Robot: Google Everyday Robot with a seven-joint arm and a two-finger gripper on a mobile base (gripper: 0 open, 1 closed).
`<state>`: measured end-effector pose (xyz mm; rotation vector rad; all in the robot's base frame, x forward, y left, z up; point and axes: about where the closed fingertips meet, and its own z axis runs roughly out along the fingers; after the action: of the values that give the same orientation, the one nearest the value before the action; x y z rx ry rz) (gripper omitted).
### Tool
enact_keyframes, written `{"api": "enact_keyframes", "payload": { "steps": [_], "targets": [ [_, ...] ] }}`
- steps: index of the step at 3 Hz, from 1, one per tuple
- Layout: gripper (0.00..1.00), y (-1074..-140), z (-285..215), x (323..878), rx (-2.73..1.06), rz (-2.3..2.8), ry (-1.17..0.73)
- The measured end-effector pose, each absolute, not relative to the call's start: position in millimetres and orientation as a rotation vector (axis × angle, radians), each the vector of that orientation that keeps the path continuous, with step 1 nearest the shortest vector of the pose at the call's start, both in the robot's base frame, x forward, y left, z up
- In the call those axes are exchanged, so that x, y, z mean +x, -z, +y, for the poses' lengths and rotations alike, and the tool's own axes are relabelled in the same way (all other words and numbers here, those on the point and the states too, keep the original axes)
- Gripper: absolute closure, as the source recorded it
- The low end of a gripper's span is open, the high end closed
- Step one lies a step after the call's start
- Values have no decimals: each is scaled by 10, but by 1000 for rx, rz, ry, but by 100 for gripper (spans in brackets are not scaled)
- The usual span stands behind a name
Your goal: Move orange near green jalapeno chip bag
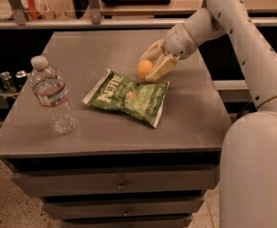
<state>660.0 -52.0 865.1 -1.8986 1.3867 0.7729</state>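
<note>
The orange is small and round, just behind the upper right edge of the green jalapeno chip bag, which lies flat in the middle of the table top with its white lettering up. My gripper reaches in from the right, low over the table. It is opening around the orange, one pale finger behind the fruit and one in front of it. The orange sits at the fingertips, almost touching the bag's edge. I cannot tell whether it rests on the table.
A clear plastic water bottle stands upright at the table's left. The grey table has drawers below its front edge. My white arm and body fill the right side. Shelves with cans lie behind on the left.
</note>
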Motion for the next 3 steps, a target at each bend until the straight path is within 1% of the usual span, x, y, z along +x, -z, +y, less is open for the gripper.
{"api": "enact_keyframes", "payload": {
  "steps": [2, 3],
  "targets": [
    [14, -8657, -444, 6599, -1938, 1356, -771],
    [0, -8654, -418, 6603, -1950, 1351, -769]
  ]
}}
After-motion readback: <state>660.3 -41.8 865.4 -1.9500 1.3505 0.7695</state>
